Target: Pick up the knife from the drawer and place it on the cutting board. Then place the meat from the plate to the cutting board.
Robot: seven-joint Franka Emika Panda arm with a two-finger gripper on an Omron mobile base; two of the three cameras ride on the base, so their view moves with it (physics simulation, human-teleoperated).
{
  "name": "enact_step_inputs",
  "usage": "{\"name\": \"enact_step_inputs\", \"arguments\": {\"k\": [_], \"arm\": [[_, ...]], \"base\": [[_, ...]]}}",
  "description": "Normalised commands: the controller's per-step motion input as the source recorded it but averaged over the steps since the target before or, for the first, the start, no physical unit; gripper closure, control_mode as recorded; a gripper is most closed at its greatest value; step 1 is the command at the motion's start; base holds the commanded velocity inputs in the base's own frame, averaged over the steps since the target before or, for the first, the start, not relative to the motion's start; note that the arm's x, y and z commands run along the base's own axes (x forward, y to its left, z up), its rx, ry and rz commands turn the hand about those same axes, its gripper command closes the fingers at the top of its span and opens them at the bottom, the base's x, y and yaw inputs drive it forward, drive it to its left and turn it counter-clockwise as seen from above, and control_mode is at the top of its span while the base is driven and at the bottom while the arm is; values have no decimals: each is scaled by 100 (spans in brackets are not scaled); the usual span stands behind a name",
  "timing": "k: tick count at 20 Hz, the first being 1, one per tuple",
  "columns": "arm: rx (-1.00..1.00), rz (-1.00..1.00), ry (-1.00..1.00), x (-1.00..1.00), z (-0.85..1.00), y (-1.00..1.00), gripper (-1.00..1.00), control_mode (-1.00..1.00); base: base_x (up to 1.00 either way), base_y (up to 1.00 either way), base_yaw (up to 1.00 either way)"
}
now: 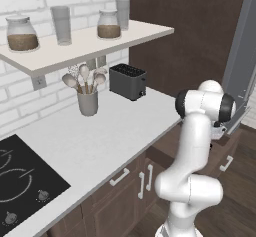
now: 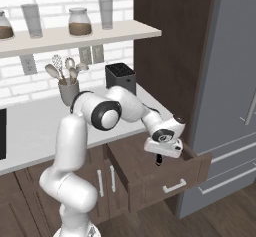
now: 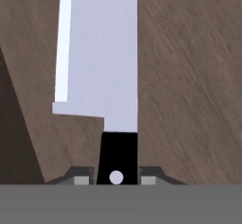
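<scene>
- Running past the hand view's top edge, the knife (image 3: 101,62) is cut off — blade tip unseen; the drawer (image 2: 165,178) floor is seen beneath it.
- Gripper (image 3: 116,176) is closed on the black handle.
- Arm is reached forward and down over the open drawer, hand pointed downward.

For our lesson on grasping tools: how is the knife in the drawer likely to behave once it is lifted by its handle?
The knife should stay stiff, since its wide silver blade looks flat and straight. Gripped at the black handle end, the long blade will probably pull downward. The smooth handle between the gripper jaws might pivot or slip if swung quickly out of the drawer.
</scene>
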Motion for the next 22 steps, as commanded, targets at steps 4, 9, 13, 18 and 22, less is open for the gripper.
{"name": "enact_step_inputs", "arguments": {"k": [4,9,13,18,22], "arm": [[1,4,3,-1,67,-8,100,-100],[0,4,1,-44,50,0,100,-100],[0,4,0,-92,25,4,100,-100],[-4,3,0,-80,60,28,100,-100],[-23,14,-2,-22,100,80,100,-100]], "base": [[0,0,0],[0,0,0],[0,0,0],[0,0,0],[0,0,0]]}}
